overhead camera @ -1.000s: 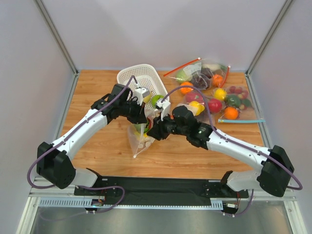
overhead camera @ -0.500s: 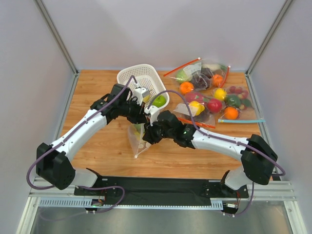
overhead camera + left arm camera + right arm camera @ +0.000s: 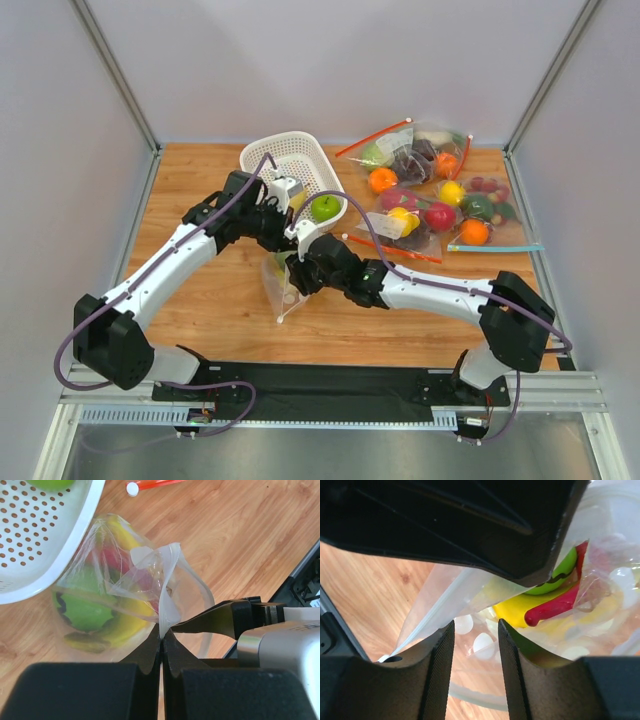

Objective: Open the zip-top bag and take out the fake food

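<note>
Zip-top bag (image 3: pixel 282 288) sits mid-table, just on the near side of the white basket (image 3: pixel 275 160). Its long axis runs from the basket side toward the robot bases. The mouth end is lifted and the fake food (image 3: pixel 100 615) is slumped in the low end, beside the basket wall. Banana, green apple and red chili (image 3: pixel 552 609) show through the film.

Left gripper (image 3: pixel 161 637): jaws together, pinching one lip of the bag mouth. The film rises straight out of the fingertips.

Right gripper (image 3: pixel 474 640): jaws apart. Dotted film lies in the gap but is not clamped. It comes in from the right and sits under the left gripper (whose black body fills the top of the right wrist view).

Key relation: the free lip lies directly ahead of the right jaws and across from the pinched lip, and the right arm is the nearer free one. My read is that it needs to close on that opposite layer only, then pull away from the left. Risk is catching both layers, since the film is slack and folded there.

One green apple (image 3: pixel 325 207) is in the basket.
</note>
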Robot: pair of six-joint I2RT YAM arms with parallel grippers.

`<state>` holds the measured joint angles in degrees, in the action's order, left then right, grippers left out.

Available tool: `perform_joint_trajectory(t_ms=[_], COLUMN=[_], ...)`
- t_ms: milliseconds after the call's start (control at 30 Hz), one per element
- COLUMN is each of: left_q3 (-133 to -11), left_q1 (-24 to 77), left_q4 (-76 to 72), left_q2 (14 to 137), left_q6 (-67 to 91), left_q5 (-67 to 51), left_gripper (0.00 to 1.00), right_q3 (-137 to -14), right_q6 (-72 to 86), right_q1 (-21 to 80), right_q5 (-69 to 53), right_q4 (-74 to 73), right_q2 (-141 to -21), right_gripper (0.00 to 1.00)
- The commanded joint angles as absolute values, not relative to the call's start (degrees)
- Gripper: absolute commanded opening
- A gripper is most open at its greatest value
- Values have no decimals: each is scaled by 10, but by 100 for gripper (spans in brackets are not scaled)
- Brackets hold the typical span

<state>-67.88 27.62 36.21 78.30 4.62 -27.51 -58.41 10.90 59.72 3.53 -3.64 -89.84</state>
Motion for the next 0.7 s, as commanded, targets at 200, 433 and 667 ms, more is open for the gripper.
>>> perform_joint_trajectory(t_ms=[200, 433, 667], left_q3=[-698, -697, -697], left_q1=[287, 287, 287], left_q4=[353, 354, 353], left_q2=[761, 760, 763], left_q6=[40, 40, 41], left_q5=[-301, -301, -304], left_gripper=[0, 0, 0], right_q3=[-607, -580, -570], right_q6=[112, 133, 135], right_q1=[589, 563, 558], right_q5=[141, 159, 146], right_q4=[-25, -50, -34], right_q2=[-903, -880, -858], right_gripper=[45, 45, 47])
